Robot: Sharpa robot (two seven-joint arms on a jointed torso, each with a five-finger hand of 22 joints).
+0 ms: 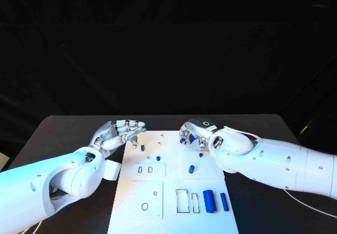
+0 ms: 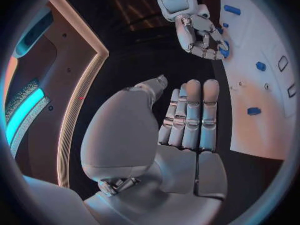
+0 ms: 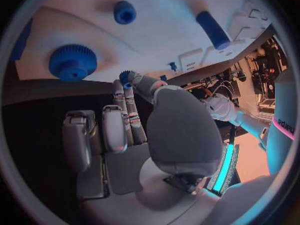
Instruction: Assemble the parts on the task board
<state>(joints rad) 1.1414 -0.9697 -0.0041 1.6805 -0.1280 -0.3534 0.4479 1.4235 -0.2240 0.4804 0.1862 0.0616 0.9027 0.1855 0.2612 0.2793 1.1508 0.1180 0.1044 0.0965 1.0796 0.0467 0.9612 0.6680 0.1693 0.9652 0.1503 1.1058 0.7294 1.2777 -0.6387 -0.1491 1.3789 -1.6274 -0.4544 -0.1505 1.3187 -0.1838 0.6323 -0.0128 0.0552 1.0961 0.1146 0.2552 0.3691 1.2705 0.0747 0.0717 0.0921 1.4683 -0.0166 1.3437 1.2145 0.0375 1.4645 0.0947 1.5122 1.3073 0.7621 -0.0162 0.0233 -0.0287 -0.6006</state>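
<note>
Task board [image 1: 165,214] laid long down the middle of the black tabletop [image 1: 66,131], near end cut off at the picture's bottom edge. Bare tabletop left, right and beyond the far edge; little room between the two hands at the far end.

Left hand [image 1: 121,133] at the board's far left corner, fingers straight and close together, thumb apart, gripping nothing. Small blue peg [image 1: 142,147] just beside its fingertips, on the board.

Right hand [image 1: 200,134] at the far right, fingers curled; a small blue part [image 3: 127,78] pinched at the fingertips, seen in the right wrist view. Blue gear [image 3: 73,62] on the board close by.

Two blue cylinders [image 1: 209,200] lying side by side on the near right. Far-right parts mostly hidden under the right hand; shape of the pinched part hard to make out.
</note>
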